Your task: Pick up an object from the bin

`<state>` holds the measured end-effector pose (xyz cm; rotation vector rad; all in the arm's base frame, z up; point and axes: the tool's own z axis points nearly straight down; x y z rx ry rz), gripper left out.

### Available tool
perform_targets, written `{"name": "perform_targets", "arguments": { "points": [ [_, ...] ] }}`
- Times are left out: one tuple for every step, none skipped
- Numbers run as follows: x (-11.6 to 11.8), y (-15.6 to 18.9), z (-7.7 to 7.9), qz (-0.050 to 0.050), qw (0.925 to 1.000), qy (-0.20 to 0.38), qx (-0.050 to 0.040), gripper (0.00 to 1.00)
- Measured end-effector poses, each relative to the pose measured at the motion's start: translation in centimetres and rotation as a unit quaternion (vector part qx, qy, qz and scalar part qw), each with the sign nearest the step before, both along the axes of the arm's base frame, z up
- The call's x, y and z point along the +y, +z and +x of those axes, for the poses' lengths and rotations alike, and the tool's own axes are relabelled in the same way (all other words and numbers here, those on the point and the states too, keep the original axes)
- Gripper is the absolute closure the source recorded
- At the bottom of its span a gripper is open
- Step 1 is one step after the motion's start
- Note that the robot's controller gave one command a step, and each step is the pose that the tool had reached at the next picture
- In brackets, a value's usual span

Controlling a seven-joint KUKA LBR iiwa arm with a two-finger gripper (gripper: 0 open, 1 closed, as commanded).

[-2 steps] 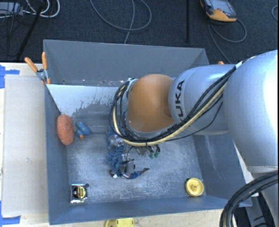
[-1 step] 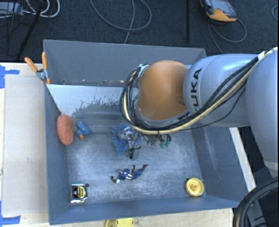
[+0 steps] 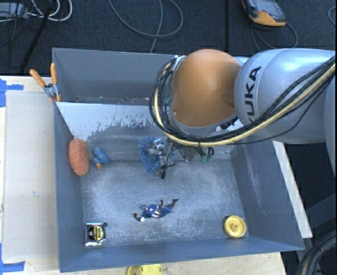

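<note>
1. The end effector (image 3: 167,161) hangs low at the back of the bin (image 3: 99,79), just beside a blue tangled toy (image 3: 149,152). I judge this to be the approach to a grasp, with nothing lifted yet.
2. I cannot tell whether the end effector is released or clenched.
3. The next move probably calls for centring over the blue toy, gripping it, then rising straight up.
4. The back wall stands close behind. The floor in front is open, and the blue figure (image 3: 154,211), yellow disc (image 3: 234,226) and orange lump (image 3: 78,156) lie well apart.
</note>
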<state>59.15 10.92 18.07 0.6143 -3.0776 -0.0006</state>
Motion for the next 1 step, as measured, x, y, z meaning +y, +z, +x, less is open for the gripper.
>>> {"name": "perform_targets", "arguments": {
  "points": [
    [-0.96,4.57,-0.94,0.0,1.0,0.007,-0.0012,1.0]
  ]
}}
